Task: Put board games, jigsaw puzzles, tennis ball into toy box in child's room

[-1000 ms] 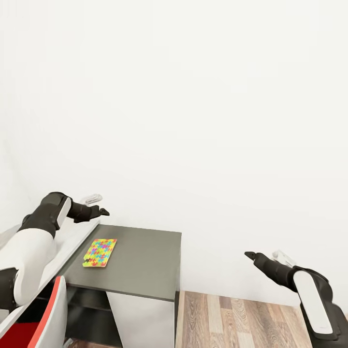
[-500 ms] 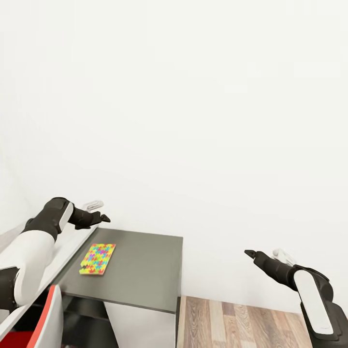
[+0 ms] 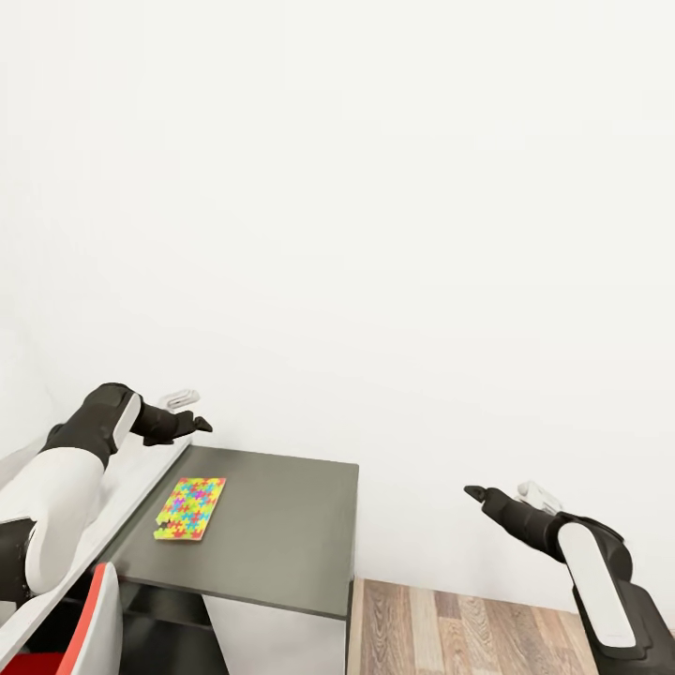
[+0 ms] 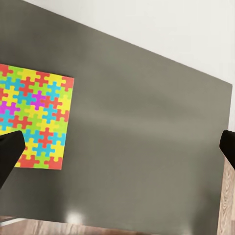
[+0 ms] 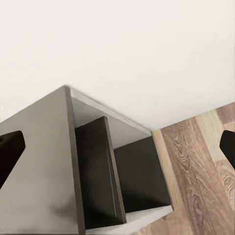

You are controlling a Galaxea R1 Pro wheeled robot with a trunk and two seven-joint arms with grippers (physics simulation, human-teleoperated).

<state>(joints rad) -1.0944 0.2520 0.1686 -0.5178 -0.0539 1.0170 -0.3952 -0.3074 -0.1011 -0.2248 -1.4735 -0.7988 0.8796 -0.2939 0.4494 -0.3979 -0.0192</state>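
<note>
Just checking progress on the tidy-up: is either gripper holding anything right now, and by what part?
Nothing is held. The left gripper and right gripper are both open and empty. One jigsaw puzzle lies flat on the dark grey desk section, untouched.

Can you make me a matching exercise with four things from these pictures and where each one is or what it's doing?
Things:
1. thin multicoloured jigsaw puzzle square
2. left gripper
3. right gripper
4. red-and-white chair

Places or states:
A. held out over the wood-plank floor, beyond the desk's end
B. lying flat on the dark-grey desk section
C. at the lower left of the head view, beside the desk
D. hanging above the desk's back edge, fingers apart

Pairs: 1-B, 2-D, 3-A, 4-C
</note>
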